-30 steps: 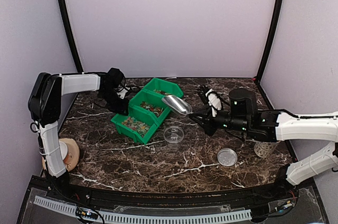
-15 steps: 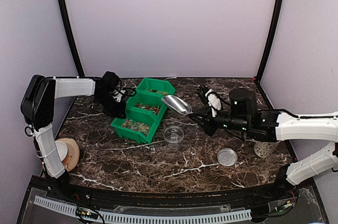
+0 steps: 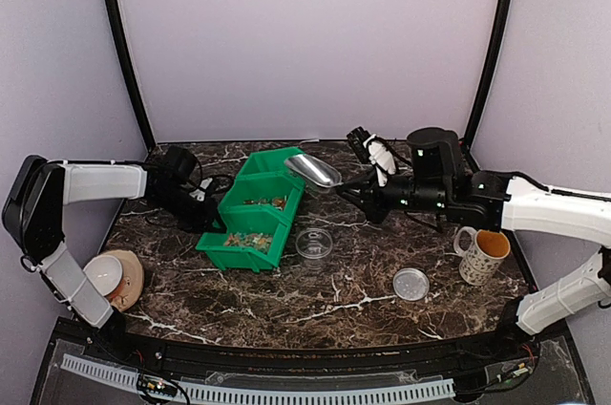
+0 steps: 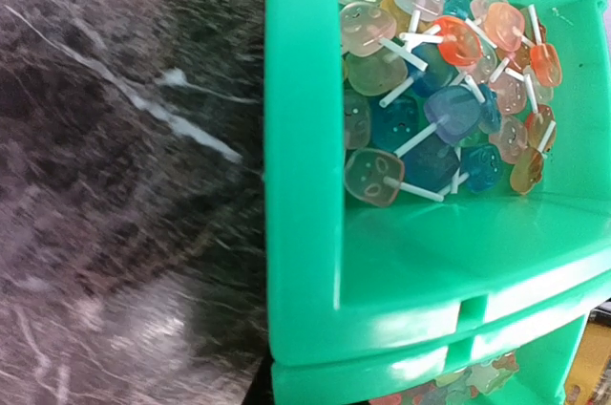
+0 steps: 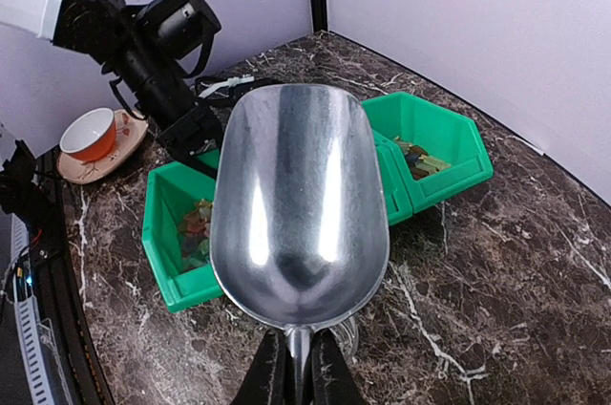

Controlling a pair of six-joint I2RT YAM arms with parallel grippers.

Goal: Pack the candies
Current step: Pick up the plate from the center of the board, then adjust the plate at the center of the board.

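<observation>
Across the dark marble table point(image 3: 334, 305), open stone surrounds one lid point(image 3: 411, 284) and one clear tub point(image 3: 313, 244). My right gripper point(image 5: 298, 359) clamps the handle of one scoop point(image 5: 301, 204). My left gripper point(image 3: 203, 206) meets three joined green bins point(image 4: 301, 185) holding the candies point(image 4: 439, 128); I cannot tell its grip. Lilac walls point(image 3: 305, 42) close in behind.

green bins point(image 3: 253, 209): joined row, left of centre | metal scoop point(image 3: 313, 171): raised by far bin | clear tub point(image 3: 313, 244): beside bins | lid point(image 3: 411, 284), mug point(image 3: 474, 257): right | cup on saucer point(image 3: 103, 274): far left
</observation>
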